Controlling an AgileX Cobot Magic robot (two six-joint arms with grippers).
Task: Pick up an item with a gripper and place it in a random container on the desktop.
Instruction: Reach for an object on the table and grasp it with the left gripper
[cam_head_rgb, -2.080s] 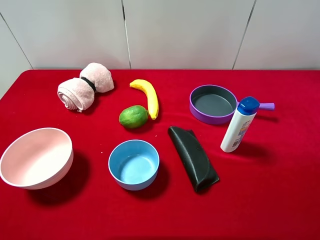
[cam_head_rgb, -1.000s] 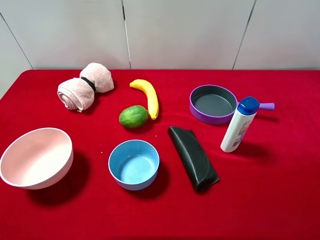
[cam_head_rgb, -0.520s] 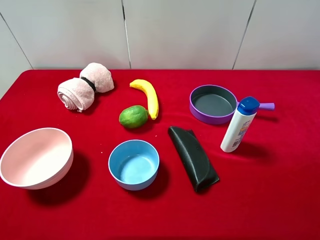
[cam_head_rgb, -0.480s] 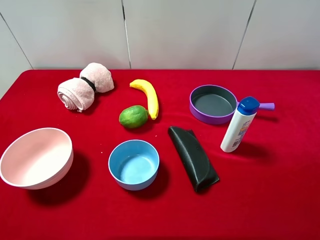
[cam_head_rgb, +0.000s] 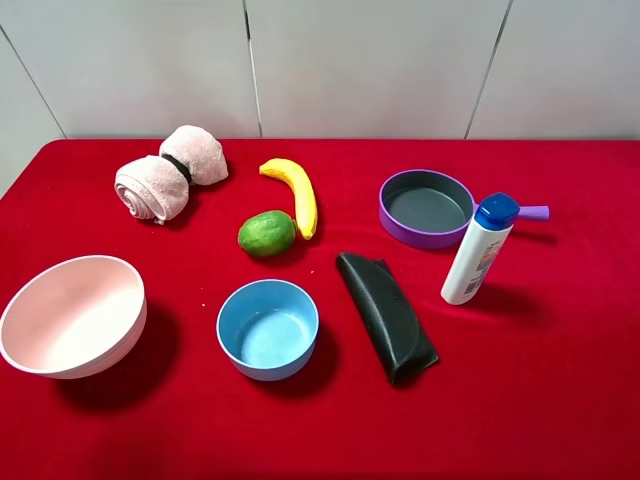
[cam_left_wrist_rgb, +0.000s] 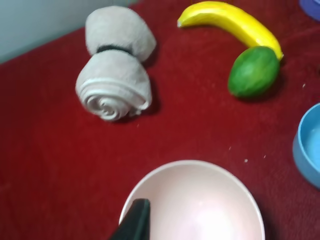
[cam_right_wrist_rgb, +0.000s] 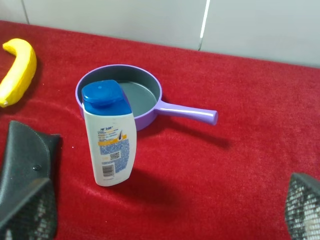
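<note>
The white bottle (cam_head_rgb: 478, 250) with a blue cap stands upright on the red desktop (cam_head_rgb: 540, 390) at the right, just in front of the purple pan. It also shows in the right wrist view (cam_right_wrist_rgb: 111, 135). The large pale pink bowl (cam_head_rgb: 72, 315) sits at the front left, empty; it also shows in the left wrist view (cam_left_wrist_rgb: 195, 205). Neither gripper appears in the exterior high view. My right gripper (cam_right_wrist_rgb: 165, 187) is open and empty, short of the bottle. Of my left gripper only one black fingertip (cam_left_wrist_rgb: 135, 222) shows, over the pink bowl's rim.
A blue bowl (cam_head_rgb: 268, 328) and a black folded pouch (cam_head_rgb: 386, 315) lie at the front middle. A purple pan with handle (cam_head_rgb: 428, 207), a banana (cam_head_rgb: 294, 193), a green fruit (cam_head_rgb: 267, 233) and a rolled pink towel (cam_head_rgb: 168, 173) lie further back.
</note>
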